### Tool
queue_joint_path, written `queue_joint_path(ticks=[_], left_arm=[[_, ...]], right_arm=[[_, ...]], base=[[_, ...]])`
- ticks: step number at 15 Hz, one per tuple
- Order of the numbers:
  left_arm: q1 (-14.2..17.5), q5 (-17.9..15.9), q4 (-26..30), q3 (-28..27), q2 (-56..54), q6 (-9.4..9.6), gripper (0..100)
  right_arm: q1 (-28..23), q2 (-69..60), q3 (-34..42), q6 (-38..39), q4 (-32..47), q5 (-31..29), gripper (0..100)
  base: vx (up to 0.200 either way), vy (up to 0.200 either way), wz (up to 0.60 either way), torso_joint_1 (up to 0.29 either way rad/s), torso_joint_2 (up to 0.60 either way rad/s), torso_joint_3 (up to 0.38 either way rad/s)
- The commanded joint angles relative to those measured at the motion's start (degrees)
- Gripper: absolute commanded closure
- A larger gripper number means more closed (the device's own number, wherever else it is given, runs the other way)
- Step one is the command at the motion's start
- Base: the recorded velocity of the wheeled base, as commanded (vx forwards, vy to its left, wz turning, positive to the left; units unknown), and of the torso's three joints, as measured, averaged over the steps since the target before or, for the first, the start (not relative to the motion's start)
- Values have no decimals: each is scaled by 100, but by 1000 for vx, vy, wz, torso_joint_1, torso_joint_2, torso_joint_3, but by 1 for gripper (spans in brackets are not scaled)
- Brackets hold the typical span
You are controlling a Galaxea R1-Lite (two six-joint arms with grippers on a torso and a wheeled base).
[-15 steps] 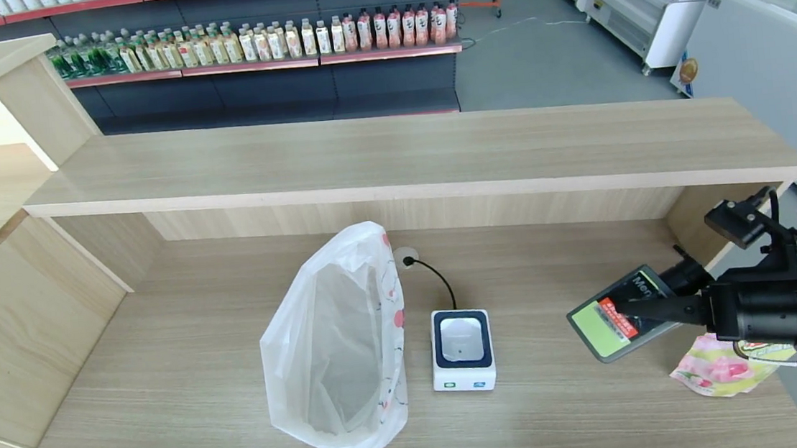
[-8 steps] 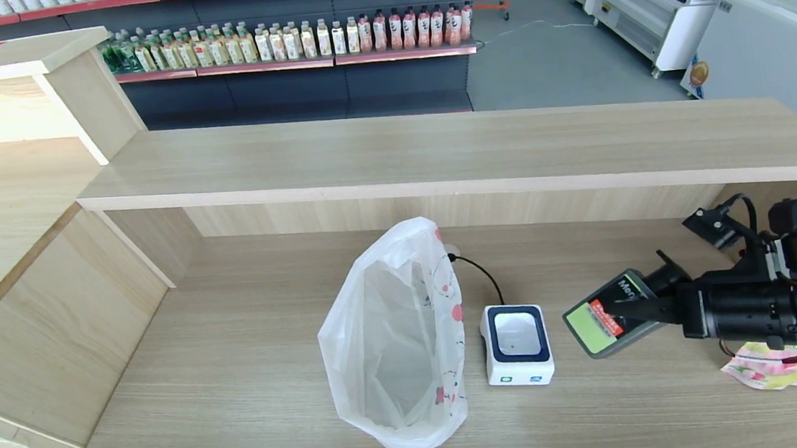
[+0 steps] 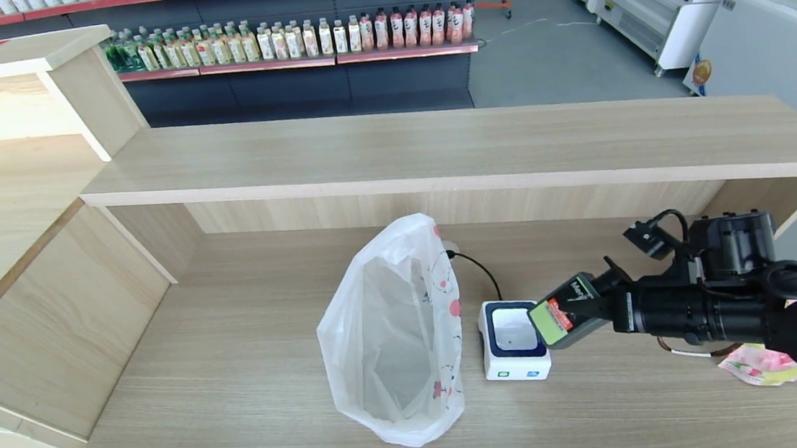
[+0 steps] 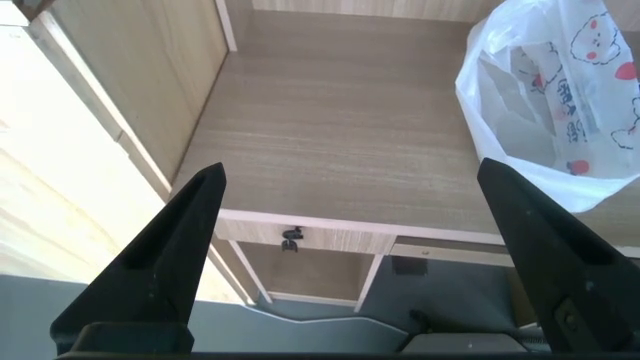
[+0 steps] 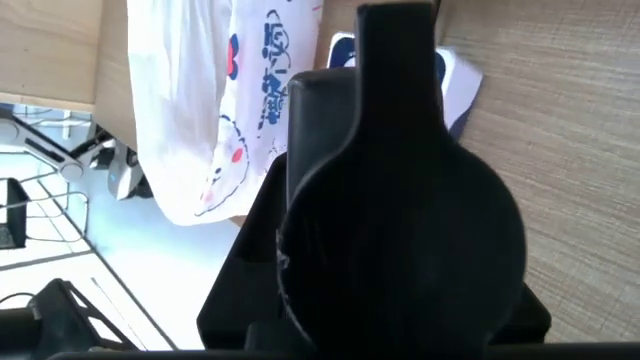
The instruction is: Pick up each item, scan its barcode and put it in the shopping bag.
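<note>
The packet (image 3: 548,321), flat with a green face and a red label, now hangs over the right edge of the scanner (image 3: 512,340), held clear of it, with the right claw (image 3: 580,305) clenched on its far end. Half a second ago the packet was well to the right of the scanner with bare surface (image 3: 237,353) between them. The scanner and the shopping bag (image 3: 392,333) sit almost where they did in that frame, so this is the arm's own travel leftward, not the camera's. A second ago the whole view lay further over, which was a camera shift.

For the task, I judge the scan step is just starting. The green face looks tilted up toward the camera rather than down at the window, so a turn may be needed before the barcode reads.

The bag stands open just beside the scanner. A pink pouch (image 3: 758,364) waits on the surface under the right arm. The left claw (image 4: 352,172) hangs spread wide and empty over the front edge of the surface.
</note>
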Motion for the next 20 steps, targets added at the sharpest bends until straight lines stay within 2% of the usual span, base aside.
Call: queue_joint_path(ticks=[1,13,20], left_arm=[[2,0,-1,1,-2,0,0],[2,0,-1,1,-2,0,0],[2,0,-1,1,-2,0,0]], right_arm=[[180,378,-71,15,-84,-55,100],[364,1037,-185,15,-629,-213,100],[435,1283,-484,252,-638,-222,100]], base=[[0,0,0,0,0,0],[0,0,0,0,0,0],[0,0,0,0,0,0]])
